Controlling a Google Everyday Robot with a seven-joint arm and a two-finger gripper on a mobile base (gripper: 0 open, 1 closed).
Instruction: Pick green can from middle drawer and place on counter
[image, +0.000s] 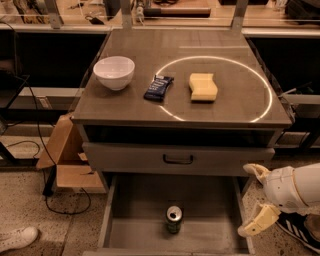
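gripper (248, 200) right of middle drawer (140, 202), fingers (258, 222) apart, empty; green can (174, 220) upright inside

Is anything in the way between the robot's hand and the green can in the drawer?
Nothing big. The gripper is open at the right side of the middle drawer, and the green can stands alone on the bare drawer floor. Only the drawer's low right wall lies between them.

The green can (174, 219) with silver top is sitting in the grey middle drawer (135, 207); the white end effector (246, 199), cream fingers (260, 220), is hovering right of it. The grey-brown worktop (235, 47) is sporting a white circle (267, 95), white bowl (114, 71), blue packet (158, 87) and yellow sponge (203, 87).
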